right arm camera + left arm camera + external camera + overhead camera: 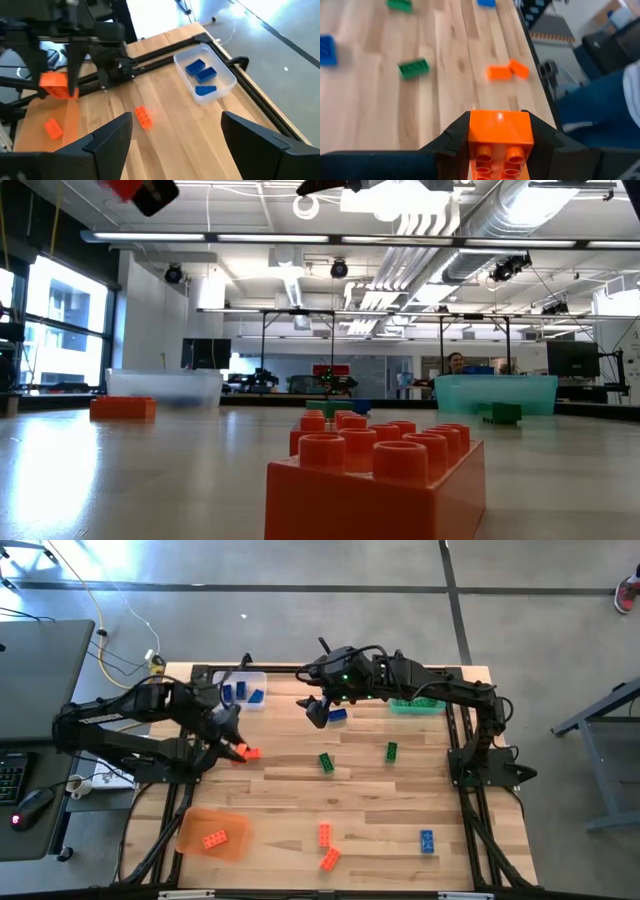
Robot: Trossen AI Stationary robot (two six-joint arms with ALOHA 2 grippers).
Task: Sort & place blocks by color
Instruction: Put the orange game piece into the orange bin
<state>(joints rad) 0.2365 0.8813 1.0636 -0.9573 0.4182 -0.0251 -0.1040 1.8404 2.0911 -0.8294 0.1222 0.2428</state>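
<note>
Wooden table (pixel 380 810); left tool (pixel 500 137) half-hides orange block (pixel 499 135).

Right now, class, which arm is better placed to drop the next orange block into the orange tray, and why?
The left. Its gripper already grips an orange block, not far from the orange tray. The right gripper is open and empty, hovering near the clear tray.

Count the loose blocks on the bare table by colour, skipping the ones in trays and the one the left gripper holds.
Blue blocks: 2
Green blocks: 2
Orange blocks: 3
Total: 7
Not counted: the held orange block in the left gripper, and whatever lies in the trays.
</note>
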